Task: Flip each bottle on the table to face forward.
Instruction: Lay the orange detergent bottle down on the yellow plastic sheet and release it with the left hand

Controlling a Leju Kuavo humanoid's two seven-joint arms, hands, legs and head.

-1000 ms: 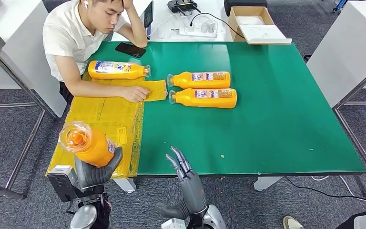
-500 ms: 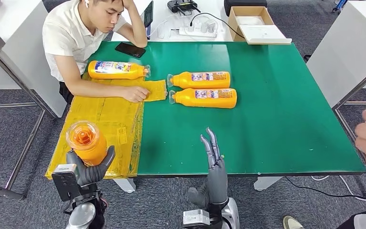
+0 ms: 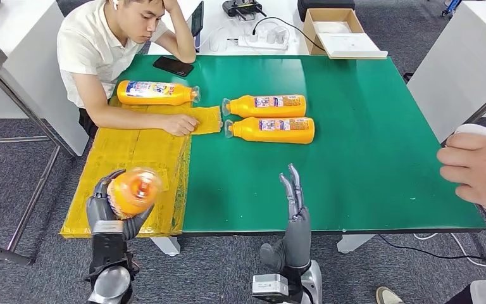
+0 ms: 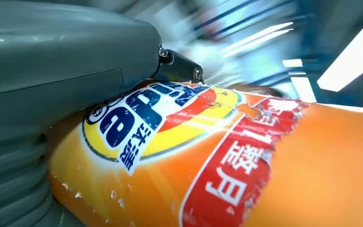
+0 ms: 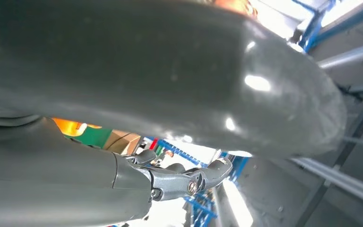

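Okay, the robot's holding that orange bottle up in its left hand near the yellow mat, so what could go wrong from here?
1. The orange plastic bottle is gripped by the left hand over the near edge of the yellow mat; a slip could send it to the floor.
2. The seated person's hand rests on that mat, so a placement further back might bump it.
3. Another person's hand hovers by the green table edge, near where the raised right hand may swing.

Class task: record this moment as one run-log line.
left hand: grips orange bottle | right hand: open, raised | three bottles lying on table
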